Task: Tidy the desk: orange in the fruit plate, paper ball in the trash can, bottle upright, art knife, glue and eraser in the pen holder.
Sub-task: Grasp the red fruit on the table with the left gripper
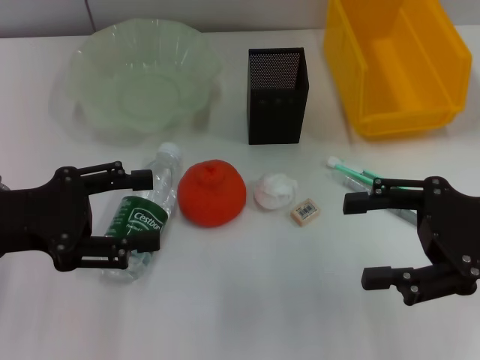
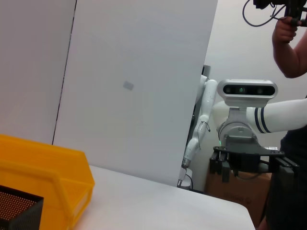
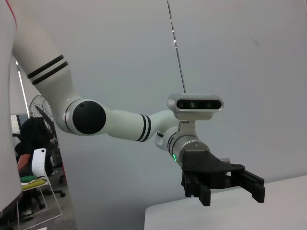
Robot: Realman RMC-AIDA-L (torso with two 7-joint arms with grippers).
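In the head view the clear bottle (image 1: 142, 214) lies on its side, white cap pointing away from me. My left gripper (image 1: 146, 211) is open, its fingers well above the bottle's green label. The orange (image 1: 212, 193), the white paper ball (image 1: 274, 190) and the beige eraser (image 1: 306, 211) lie in a row to the right. The green glue stick (image 1: 358, 174) lies by my open right gripper (image 1: 358, 241), which hides the art knife. The pale-green fruit plate (image 1: 82, 56), black mesh pen holder (image 1: 276, 94) and yellow trash can (image 1: 397, 64) stand at the back.
The left wrist view shows the trash can (image 2: 48, 177), a corner of the pen holder (image 2: 19, 208) and the right arm's gripper (image 2: 249, 163) farther off, with a person behind it. The right wrist view shows the left arm's gripper (image 3: 225, 184).
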